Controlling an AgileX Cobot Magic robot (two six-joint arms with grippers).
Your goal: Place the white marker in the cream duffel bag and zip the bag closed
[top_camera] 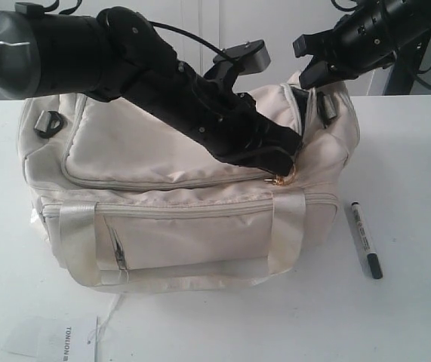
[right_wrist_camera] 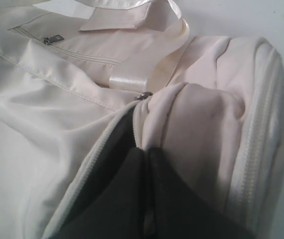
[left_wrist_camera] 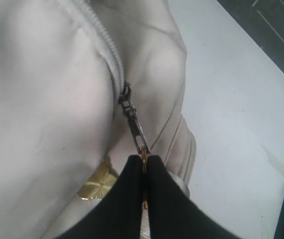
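The cream duffel bag (top_camera: 162,151) sits in the middle of the white tabletop (top_camera: 411,166), with its zipped front pocket (top_camera: 185,235) and shiny handles facing the exterior camera. We see the white marker (top_camera: 365,238) lying flat on the tabletop just off the bag's right end in that view. Its black cap is at the end nearer the camera. It is outside the bag, touched by nothing and well apart from both sets of jaws.

The left arm (top_camera: 192,98) reaches across the top of the bag to its right end. In the left wrist view, the left jaws are closed together on the tip of the metal zip pull (left_wrist_camera: 138,130), which stretches taut from the slider on the main zip. The gold charm (left_wrist_camera: 96,182) lies against the fabric just beside these jaws.

The right arm (top_camera: 366,34) comes in from the upper right and meets the bag at its far right corner. In the right wrist view, the right jaws are pressed together on a fold of the bag's fabric at the end of the zip track. A dark gap runs beside the zip teeth there.

A printed paper slip (top_camera: 53,338) lies on the tabletop near the front left of the exterior view.
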